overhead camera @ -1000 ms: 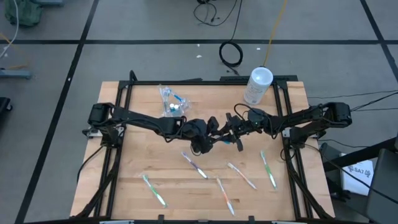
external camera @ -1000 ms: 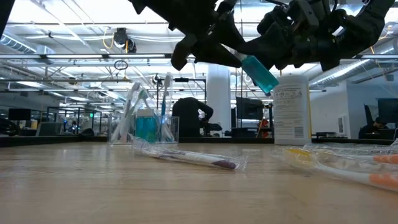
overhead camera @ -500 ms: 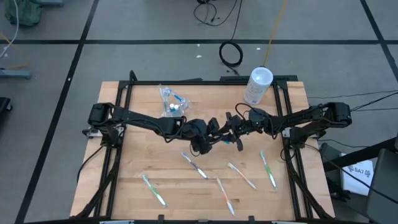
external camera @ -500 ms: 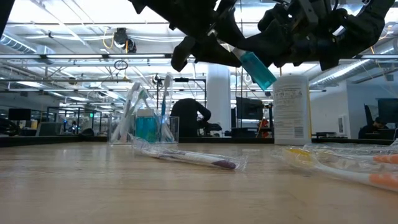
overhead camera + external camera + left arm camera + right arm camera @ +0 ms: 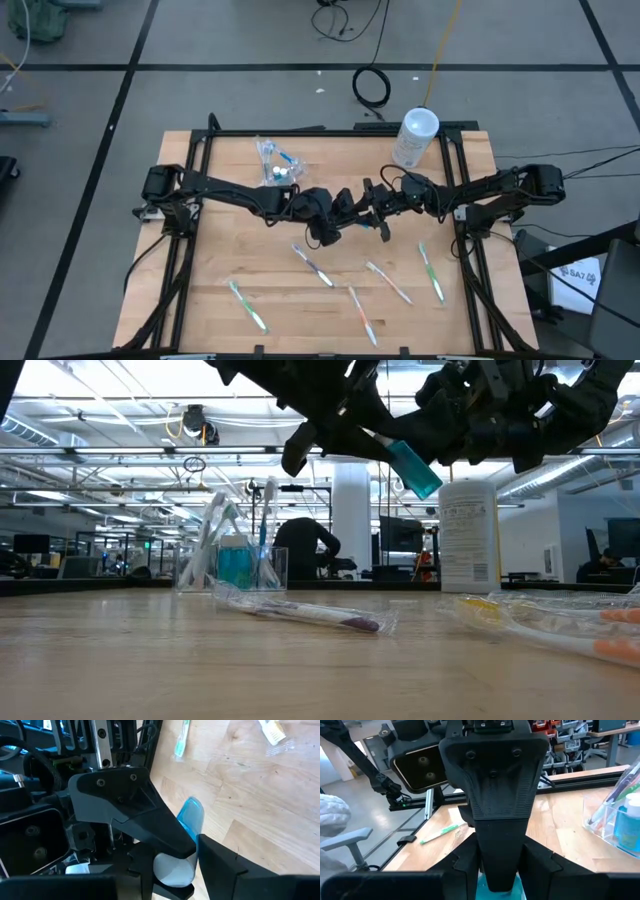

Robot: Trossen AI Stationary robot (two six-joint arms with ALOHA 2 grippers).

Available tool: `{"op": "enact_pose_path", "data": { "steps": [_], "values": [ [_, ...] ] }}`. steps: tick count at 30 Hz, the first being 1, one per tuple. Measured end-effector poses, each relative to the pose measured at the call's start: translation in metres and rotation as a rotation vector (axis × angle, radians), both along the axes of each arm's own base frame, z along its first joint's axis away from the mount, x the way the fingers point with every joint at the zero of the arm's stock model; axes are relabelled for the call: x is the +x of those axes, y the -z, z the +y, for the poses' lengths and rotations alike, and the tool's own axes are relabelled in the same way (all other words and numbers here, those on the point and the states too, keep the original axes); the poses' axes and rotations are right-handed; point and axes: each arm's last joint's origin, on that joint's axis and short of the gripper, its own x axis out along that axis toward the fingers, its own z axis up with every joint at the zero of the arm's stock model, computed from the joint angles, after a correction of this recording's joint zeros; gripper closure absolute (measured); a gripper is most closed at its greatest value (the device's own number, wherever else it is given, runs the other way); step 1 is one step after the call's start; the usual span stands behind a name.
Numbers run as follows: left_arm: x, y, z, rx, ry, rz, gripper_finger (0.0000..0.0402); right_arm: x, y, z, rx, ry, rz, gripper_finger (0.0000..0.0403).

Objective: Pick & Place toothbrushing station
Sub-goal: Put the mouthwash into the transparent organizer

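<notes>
Handover in mid-air above the bench (image 5: 210, 170) centre: both grippers meet on one teal tube (image 5: 412, 468), well clear of the wood.

Right gripper (image 5: 383, 218) comes in from the right side; the right wrist view shows its fingers closed on the tube's teal end. Left gripper (image 5: 340, 213) comes in from the left; in the left wrist view its fingers (image 5: 150, 827) sit either side of the tube near the white cap, partly closed. Can't tell if they're pressing yet, so firm hold by the left isn't confirmed.

Key relation: the tube lies between the 2 grippers, long axis tilted. In the low view its cap end is up toward the left gripper and its teal end is lower, toward the right gripper. Both arms are equally near; each has one end.

Likely next step, as a judgement: left gripper finishes closing, right lets go, then left carries the tube to the clear pouch (image 5: 272, 160) at the back-left, which already holds brushes and a teal tube. The left arm is the nearer one to that pouch.

Rest of scene: 5 toothbrushes (image 5: 314, 264) lie loose toward the front of the bench; a whitish canister (image 5: 414, 137) stands at the back-right, apart from everything.
</notes>
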Motion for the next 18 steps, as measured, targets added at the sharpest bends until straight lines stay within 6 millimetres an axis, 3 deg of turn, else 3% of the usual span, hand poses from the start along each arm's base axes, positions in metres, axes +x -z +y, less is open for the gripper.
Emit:
{"op": "enact_pose_path", "data": {
  "steps": [8,18],
  "values": [
    [0.0004,-0.0006,0.0010,0.082,0.042,-0.001,0.0259,0.0000,-0.0002,-0.0001,-0.026,-0.002,-0.010,0.0302],
    [0.0008,-0.0012,0.0012,0.108,0.047,-0.008,0.0281,0.0000,-0.0003,0.0001,-0.056,-0.004,-0.019,0.0301]
  ]
}}
